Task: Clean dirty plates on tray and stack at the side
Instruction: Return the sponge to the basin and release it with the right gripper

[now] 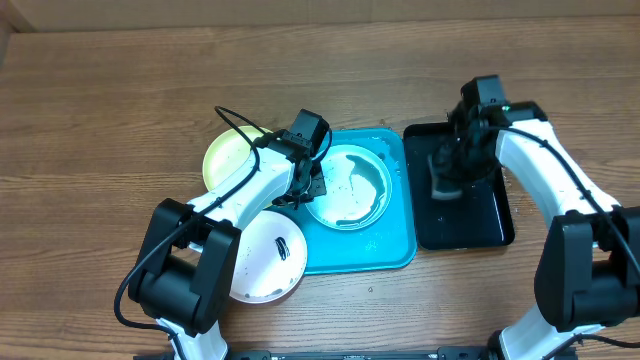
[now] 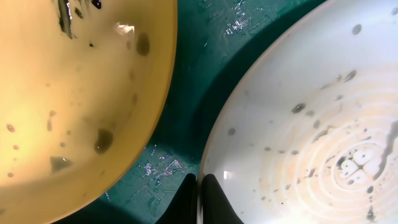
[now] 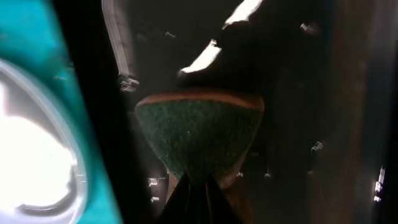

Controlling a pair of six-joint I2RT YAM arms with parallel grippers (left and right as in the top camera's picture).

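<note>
Showing 3 plates (image 1: pixel 347 186), 1 tray (image 1: pixel 392 242), 1 black tray (image 1: pixel 482 215), 1 sponge (image 3: pixel 198 137).

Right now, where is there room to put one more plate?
The front strip of the blue tray, in front of the teal plate, is bare. So is the wood table left of the green plate. It is crowded where the left hand sits between those two plates. The right hand pinches a sponge over the black tray.
</note>
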